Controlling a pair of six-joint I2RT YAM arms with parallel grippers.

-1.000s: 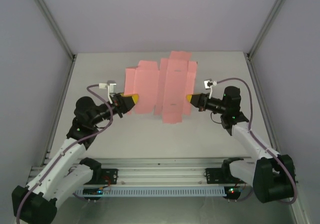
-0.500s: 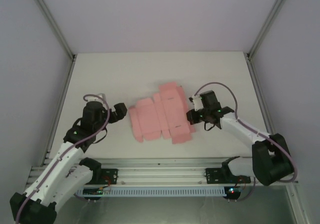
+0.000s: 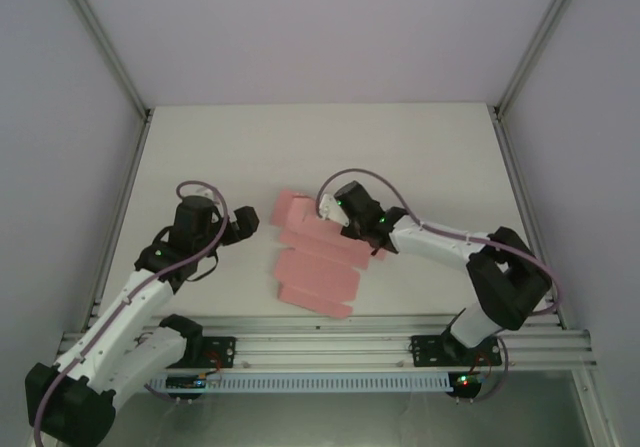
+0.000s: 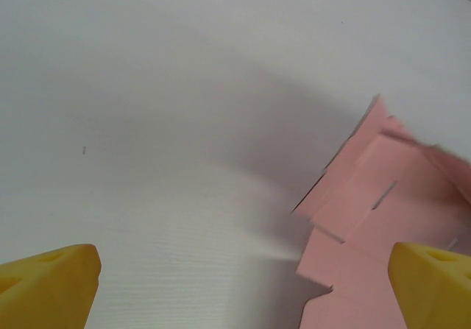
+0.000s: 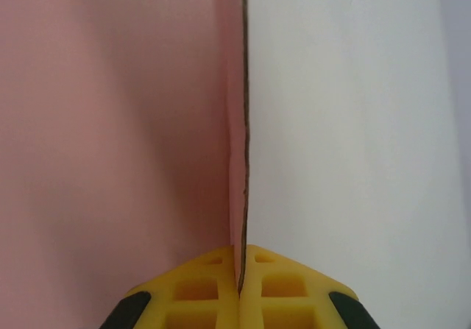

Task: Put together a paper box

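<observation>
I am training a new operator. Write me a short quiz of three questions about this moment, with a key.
1. True or false: the left hand is open and holds nothing.
2. Which hand pinches an edge of the paper box? A) left B) right C) both
3. Fill in: the paper box rests partly on the white ____.

Key:
1. True.
2. B: the right hand is shut on its edge.
3. table.
</observation>
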